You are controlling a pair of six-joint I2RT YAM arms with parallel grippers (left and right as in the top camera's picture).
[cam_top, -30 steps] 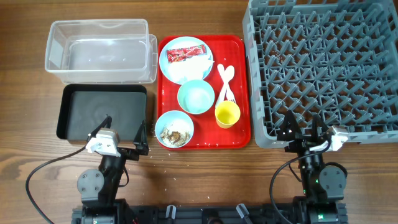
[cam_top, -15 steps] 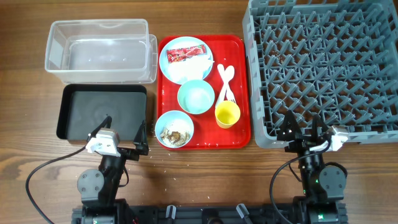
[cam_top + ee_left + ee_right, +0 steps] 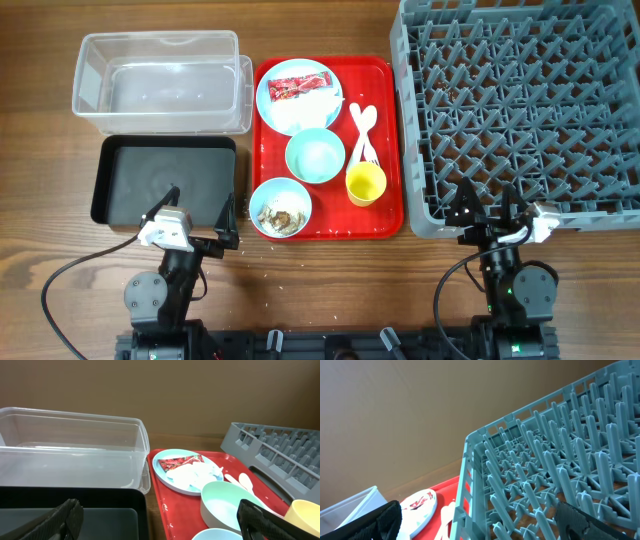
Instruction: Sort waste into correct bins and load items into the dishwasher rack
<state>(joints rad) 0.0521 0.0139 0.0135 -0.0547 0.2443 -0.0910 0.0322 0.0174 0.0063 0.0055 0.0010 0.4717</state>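
Note:
On the red serving tray, a light blue plate [image 3: 298, 95] holds the red wrapper [image 3: 298, 88] and white napkin [image 3: 312, 108]. Below it sit the pale green bowl [image 3: 315, 156], the light blue bowl [image 3: 280, 207] with rice scraps, the yellow cup [image 3: 366, 184], and the white fork and spoon [image 3: 362, 130]. The clear box [image 3: 160, 80] and black tray [image 3: 165, 180] are on the left, the grey rack [image 3: 520, 110] on the right. My left gripper [image 3: 200, 205] is open and empty at the black tray's near edge. My right gripper [image 3: 488, 205] is open and empty at the rack's near edge.
The flat red serving tray [image 3: 385, 215] lies between the bins and the rack. Loose rice grains are scattered on the wooden table [image 3: 330, 280] in front of it. Both arm bases stand at the table's front edge.

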